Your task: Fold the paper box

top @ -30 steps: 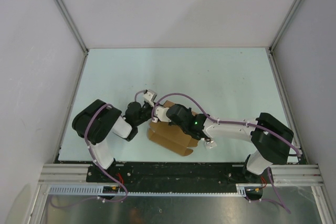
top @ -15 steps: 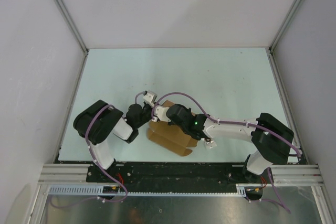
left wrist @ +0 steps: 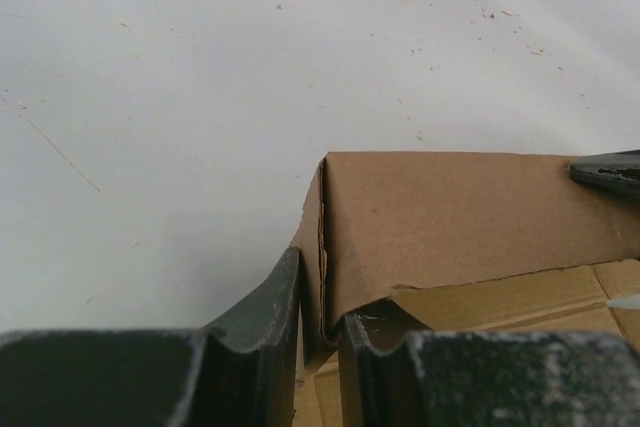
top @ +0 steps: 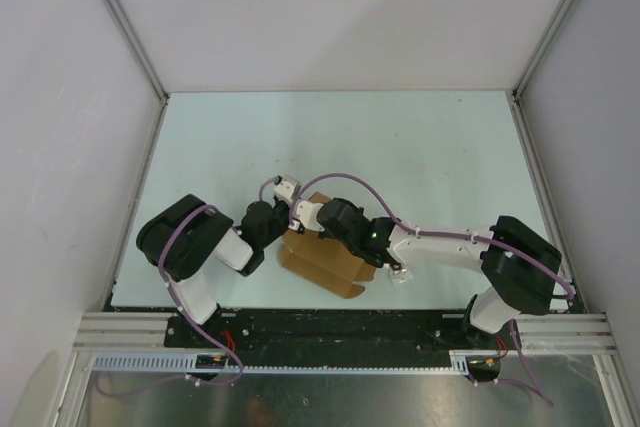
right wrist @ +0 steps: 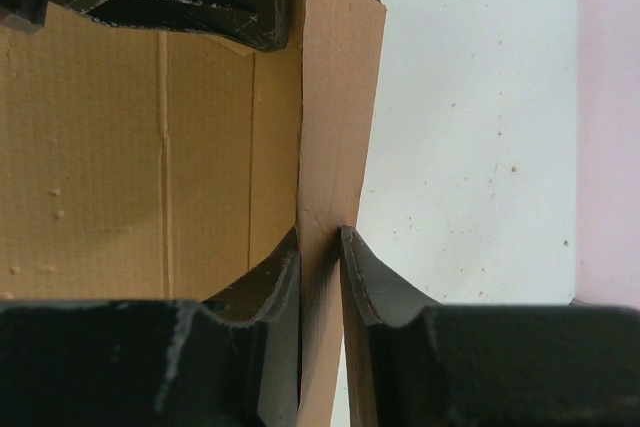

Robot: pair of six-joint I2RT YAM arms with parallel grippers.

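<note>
The paper box point(top: 322, 259) is brown cardboard, partly folded, near the table's front edge between the two arms. My left gripper point(top: 283, 231) is shut on the box's left wall; in the left wrist view the fingers point(left wrist: 268, 317) pinch a folded corner of the box point(left wrist: 450, 217). My right gripper point(top: 308, 217) is shut on the box's far wall; in the right wrist view the fingers point(right wrist: 365, 277) clamp the upright wall of the box point(right wrist: 335, 107), with the box's inner floor to the left. The left gripper's fingers show at the top of that view.
The table point(top: 400, 147) is pale green-white, bounded by grey walls left, right and back. A metal rail point(top: 340, 332) runs along the front edge below the box. A small white-grey part point(top: 285, 185) sits on the left wrist's cable above the box.
The left arm has shifted slightly and its gripper has closed; the box and the right grip stay much the same.
</note>
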